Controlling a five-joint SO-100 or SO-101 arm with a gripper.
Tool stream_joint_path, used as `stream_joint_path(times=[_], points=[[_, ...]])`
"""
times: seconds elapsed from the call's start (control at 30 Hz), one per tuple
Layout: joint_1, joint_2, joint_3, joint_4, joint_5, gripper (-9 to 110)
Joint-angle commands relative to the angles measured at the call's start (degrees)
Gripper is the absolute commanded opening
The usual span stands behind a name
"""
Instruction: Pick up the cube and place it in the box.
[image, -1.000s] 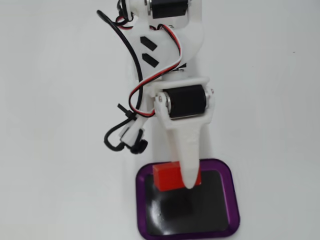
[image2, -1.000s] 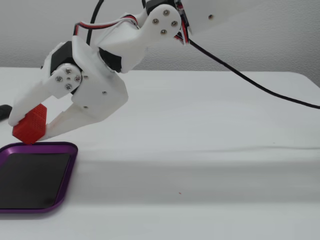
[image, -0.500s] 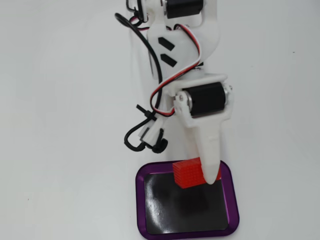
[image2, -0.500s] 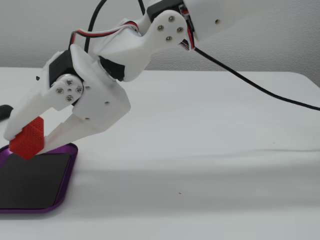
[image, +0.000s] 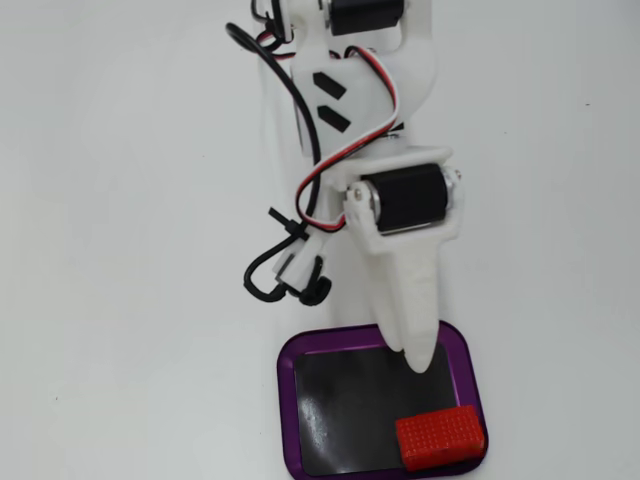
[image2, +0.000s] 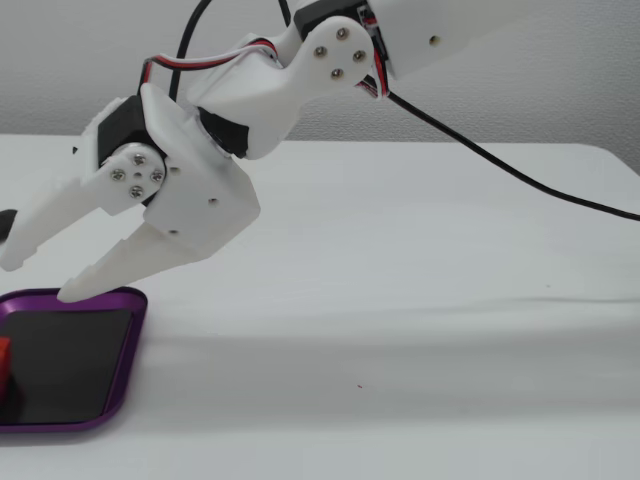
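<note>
The red cube (image: 440, 437) lies inside the box (image: 288, 400), a purple-rimmed tray with a dark floor, at its near right corner in a fixed view. In the other fixed view only a sliver of the cube (image2: 4, 360) shows at the left edge, inside the box (image2: 122, 372). My white gripper (image2: 40, 274) hangs above the box's far part, jaws apart and empty. From above the gripper (image: 415, 352) shows mostly as one finger pointing down over the tray, apart from the cube.
The white table surrounds the tray. A black cable loop (image: 285, 275) hangs off the arm to the left of the gripper. A black cable (image2: 500, 170) trails across the table to the right in a fixed view.
</note>
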Motion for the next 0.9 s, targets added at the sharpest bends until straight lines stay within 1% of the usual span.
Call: stream_joint_path(times=[0.0,0.07,0.17,0.27,0.37,0.47,0.57,0.77,0.87], points=[[-0.18,1.23,-0.53,-0.88,0.18,11],[-0.09,1.49,-1.14,0.35,0.26,11],[-0.26,4.48,-1.14,6.24,0.97,12],[-0.35,9.76,-1.41,13.01,5.45,17],[0.0,15.91,-0.97,19.6,6.94,24],[0.26,22.85,-0.88,27.86,6.94,26],[0.44,30.59,-0.09,35.24,6.94,27],[0.53,46.67,9.05,46.85,6.77,27],[0.62,57.57,17.58,48.6,6.77,27]])
